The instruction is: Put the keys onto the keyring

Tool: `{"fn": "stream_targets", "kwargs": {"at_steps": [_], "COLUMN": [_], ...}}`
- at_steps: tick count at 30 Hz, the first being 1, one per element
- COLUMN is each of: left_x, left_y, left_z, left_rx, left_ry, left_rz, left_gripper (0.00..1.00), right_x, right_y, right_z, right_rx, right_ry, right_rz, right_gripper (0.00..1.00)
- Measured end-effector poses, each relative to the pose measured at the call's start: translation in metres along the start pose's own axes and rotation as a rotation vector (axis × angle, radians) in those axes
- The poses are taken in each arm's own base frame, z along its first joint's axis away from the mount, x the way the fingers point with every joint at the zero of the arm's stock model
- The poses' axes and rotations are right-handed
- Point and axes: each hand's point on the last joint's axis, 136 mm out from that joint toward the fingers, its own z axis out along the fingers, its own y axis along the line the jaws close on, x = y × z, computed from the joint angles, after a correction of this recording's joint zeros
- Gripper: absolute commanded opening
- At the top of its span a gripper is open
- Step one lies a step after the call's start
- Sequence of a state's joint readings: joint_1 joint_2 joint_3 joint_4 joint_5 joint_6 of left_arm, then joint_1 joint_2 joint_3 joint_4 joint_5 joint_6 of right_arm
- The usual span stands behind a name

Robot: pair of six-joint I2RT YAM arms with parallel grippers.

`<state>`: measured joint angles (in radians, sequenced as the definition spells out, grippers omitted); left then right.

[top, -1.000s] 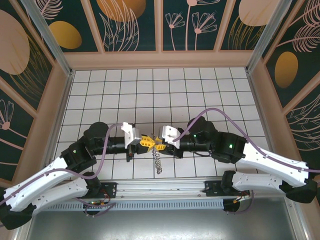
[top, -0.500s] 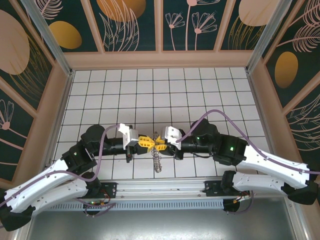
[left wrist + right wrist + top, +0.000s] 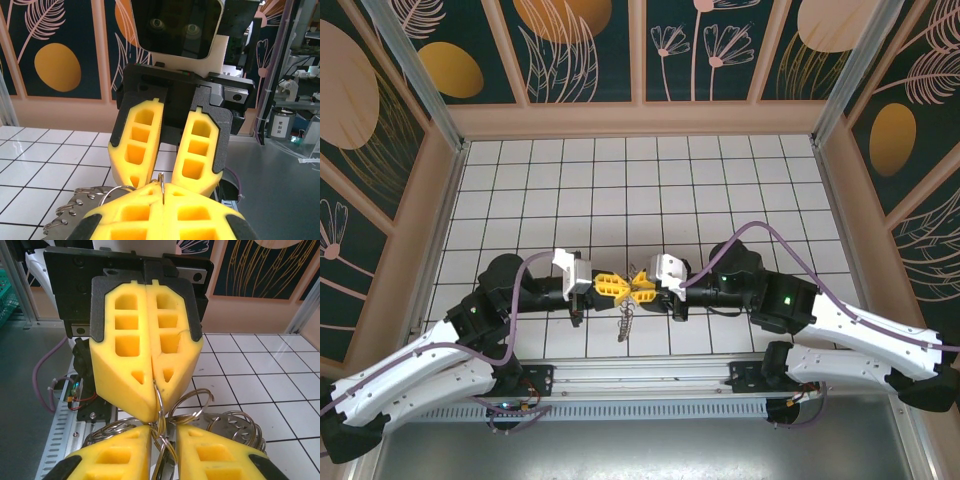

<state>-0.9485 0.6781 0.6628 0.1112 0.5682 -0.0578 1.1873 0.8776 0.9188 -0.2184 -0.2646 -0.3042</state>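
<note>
Two white and black arms reach in from the near edge of the table, the left arm [image 3: 420, 370] and the right arm [image 3: 860, 335], elbows splayed outward and forearms turned toward each other. The left gripper [image 3: 609, 287] and the right gripper [image 3: 642, 288] meet tip to tip at mid-width. The left's yellow fingers [image 3: 125, 355] press flat together. The right's yellow fingers [image 3: 137, 145] stand slightly parted.

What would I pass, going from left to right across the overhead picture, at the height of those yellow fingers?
left arm → left gripper → keyring, dangling just below where the yellow fingertips meet → right gripper → right arm
</note>
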Motion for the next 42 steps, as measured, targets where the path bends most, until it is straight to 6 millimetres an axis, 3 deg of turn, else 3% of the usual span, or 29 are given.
{"fn": "stream_targets", "kwargs": {"at_steps": [16, 23, 28, 31, 38, 42], "left_x": [-0.010, -0.016, -0.020, -0.024, -0.025, -0.025], "left_y": [-0.005, -0.005, -0.005, -0.005, 0.001, 0.004], "left_z": [-0.006, -0.007, -0.009, -0.009, -0.009, -0.009], "left_rx": [0.015, 0.022, 0.023, 0.019, -0.014, -0.035], "left_ry": [-0.123, -0.202, -0.231, -0.245, -0.254, -0.238], "left_rz": [-0.008, -0.022, -0.019, -0.015, -0.017, -0.005], "left_gripper": [0.00, 0.00, 0.00, 0.00, 0.00, 0.00], "right_x": [-0.004, -0.006, -0.012, -0.014, -0.011, -0.010], "right_y": [0.002, 0.004, 0.005, 0.005, 0.008, 0.009], "right_z": [0.001, 0.003, 0.003, 0.003, 0.005, -0.002], "right_rx": [-0.015, -0.025, -0.031, -0.035, -0.055, -0.046], "right_ry": [-0.025, -0.050, -0.075, -0.086, -0.078, -0.085], "right_rz": [-0.001, 0.011, 0.007, 0.003, 0.008, 0.016], "right_gripper": [0.18, 0.06, 0.06, 0.10, 0.33, 0.36]}}
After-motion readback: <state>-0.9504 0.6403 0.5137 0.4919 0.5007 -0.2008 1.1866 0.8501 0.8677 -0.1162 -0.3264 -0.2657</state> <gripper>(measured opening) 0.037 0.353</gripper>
